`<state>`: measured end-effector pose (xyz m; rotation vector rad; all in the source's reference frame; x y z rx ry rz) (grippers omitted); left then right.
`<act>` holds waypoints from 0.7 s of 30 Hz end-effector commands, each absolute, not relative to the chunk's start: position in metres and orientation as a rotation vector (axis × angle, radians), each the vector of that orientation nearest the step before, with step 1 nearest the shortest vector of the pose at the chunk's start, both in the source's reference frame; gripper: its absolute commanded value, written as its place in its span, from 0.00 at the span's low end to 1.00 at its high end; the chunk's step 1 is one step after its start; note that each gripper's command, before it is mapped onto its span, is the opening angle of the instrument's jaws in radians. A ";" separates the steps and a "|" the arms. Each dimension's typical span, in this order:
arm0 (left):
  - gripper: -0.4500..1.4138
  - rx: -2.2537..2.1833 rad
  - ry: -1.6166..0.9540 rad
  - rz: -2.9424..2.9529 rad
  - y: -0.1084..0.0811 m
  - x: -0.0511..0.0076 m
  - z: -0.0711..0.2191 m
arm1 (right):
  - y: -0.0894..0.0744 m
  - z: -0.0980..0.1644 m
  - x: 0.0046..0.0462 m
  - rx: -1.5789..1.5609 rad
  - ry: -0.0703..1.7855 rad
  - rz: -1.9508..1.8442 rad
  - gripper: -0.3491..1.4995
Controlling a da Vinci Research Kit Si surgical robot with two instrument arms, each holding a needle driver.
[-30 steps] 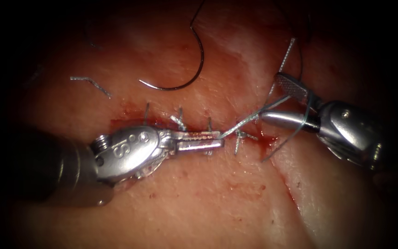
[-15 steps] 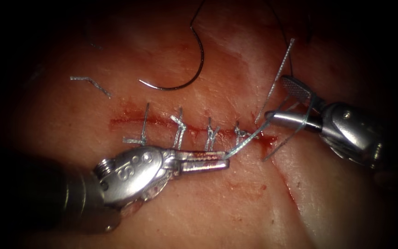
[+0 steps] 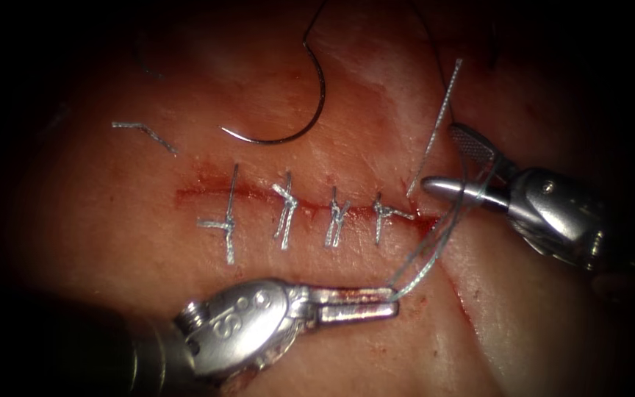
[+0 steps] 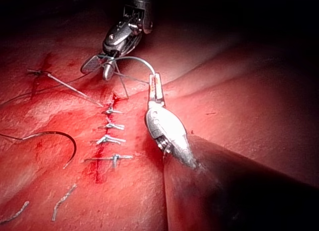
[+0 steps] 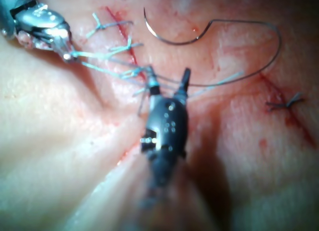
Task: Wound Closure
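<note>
Meanwhile, thread (image 3: pixel 424 259) in left tool (image 3: pixel 393 301), needle (image 3: pixel 299 117) free.

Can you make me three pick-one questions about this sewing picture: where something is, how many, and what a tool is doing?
1. Where is the needle?
A. lying on the tissue above the cut
B. in the left tool
C. stuck in the cut

2. How many stitches cross the cut?
A. two
B. four
C. seven

3. What does the left tool do?
A. holds the needle
B. holds nothing
C. grips thread

A: the needle lies free, no tool touching it.
B: four knotted stitches in a row.
C: its shut jaws pinch the thread.
</note>
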<state>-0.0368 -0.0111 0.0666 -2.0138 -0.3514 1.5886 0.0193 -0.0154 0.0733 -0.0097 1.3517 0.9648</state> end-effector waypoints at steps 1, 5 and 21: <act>0.00 -2.013 -0.351 1.589 -0.011 -0.0375 0.067 | -0.016 0.074 0.0201 0.000 1.354 0.971 0.74; 0.00 -2.018 -0.343 1.586 -0.012 -0.0379 0.068 | -0.016 0.074 0.0199 0.014 1.353 0.985 0.79; 0.00 -2.030 -0.339 1.581 -0.013 -0.0382 0.068 | -0.015 0.074 0.0200 0.002 1.304 1.160 0.98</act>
